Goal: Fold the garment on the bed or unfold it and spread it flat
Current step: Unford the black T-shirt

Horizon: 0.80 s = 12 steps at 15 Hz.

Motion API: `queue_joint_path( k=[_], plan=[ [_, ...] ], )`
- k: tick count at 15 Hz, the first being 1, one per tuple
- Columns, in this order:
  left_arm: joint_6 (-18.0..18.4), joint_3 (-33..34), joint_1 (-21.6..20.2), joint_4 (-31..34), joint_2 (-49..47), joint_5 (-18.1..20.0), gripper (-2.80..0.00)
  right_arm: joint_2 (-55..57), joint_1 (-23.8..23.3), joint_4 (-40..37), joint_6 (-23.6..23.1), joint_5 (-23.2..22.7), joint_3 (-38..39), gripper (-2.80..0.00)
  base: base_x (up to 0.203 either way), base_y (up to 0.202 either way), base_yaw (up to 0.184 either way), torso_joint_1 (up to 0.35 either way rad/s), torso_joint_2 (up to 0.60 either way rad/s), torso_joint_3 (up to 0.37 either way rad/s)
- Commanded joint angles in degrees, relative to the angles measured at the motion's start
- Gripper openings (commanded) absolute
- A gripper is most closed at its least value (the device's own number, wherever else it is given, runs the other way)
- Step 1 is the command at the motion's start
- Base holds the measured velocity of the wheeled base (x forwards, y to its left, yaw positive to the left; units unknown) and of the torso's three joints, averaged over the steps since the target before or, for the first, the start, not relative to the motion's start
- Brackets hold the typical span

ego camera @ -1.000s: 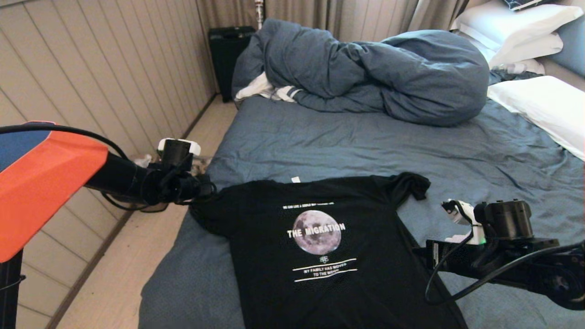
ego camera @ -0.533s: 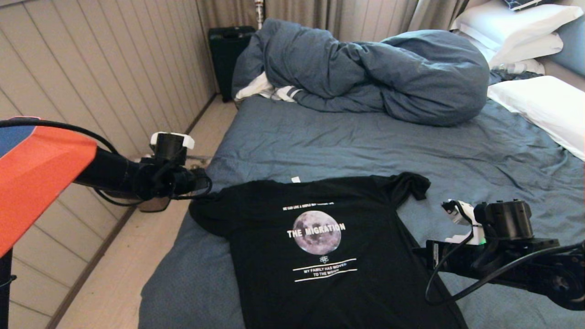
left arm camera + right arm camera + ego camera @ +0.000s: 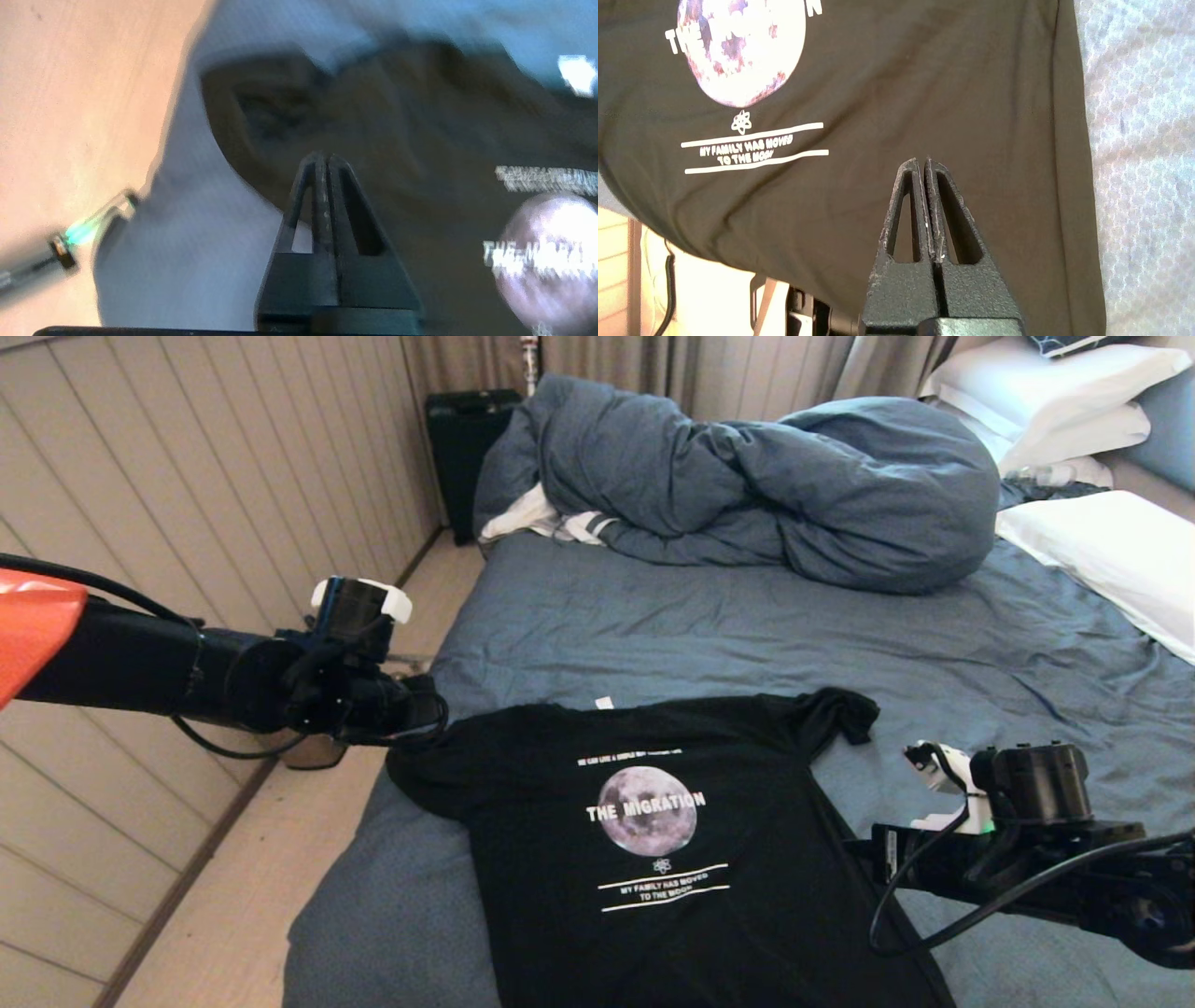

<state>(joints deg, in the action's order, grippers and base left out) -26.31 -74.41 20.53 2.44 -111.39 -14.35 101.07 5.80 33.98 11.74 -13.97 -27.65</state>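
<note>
The garment [image 3: 653, 840] is lying print-up on the bed [image 3: 709, 625], its sleeve just ahead of the left end effector [image 3: 322, 161], whose 2 fingers are pressing together, gripping nothing. The right end effector [image 3: 922, 163] is hovering closed over the hem side. For a good pinch, the left one should be opening before meeting the sleeve edge.

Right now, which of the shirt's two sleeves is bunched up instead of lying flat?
The sleeve on the robot's right, toward the pillows: it is crumpled into a curled lump, while the sleeve by the left gripper lies spread flat at the bed's edge.
</note>
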Motion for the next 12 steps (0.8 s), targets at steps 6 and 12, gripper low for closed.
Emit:
queue_joint_path(
  k=[6, 12],
  plan=[
    [-3.6, 2.6, 9.1, 5.3, 7.9, -2.4, -2.80, -6.9, 0.0, -0.3, -0.1, 1.6, 0.6, -2.80, 0.000, 0.000, 0.000, 0.000, 0.00, 0.000],
    [-1.6, 6.4, 9.4, -0.6, 9.8, -2.0, -2.80, -7.1, 0.3, 1.7, 0.0, 2.9, 1.5, -2.80, 0.000, 0.000, 0.000, 0.000, 0.00, 0.000]
  ],
)
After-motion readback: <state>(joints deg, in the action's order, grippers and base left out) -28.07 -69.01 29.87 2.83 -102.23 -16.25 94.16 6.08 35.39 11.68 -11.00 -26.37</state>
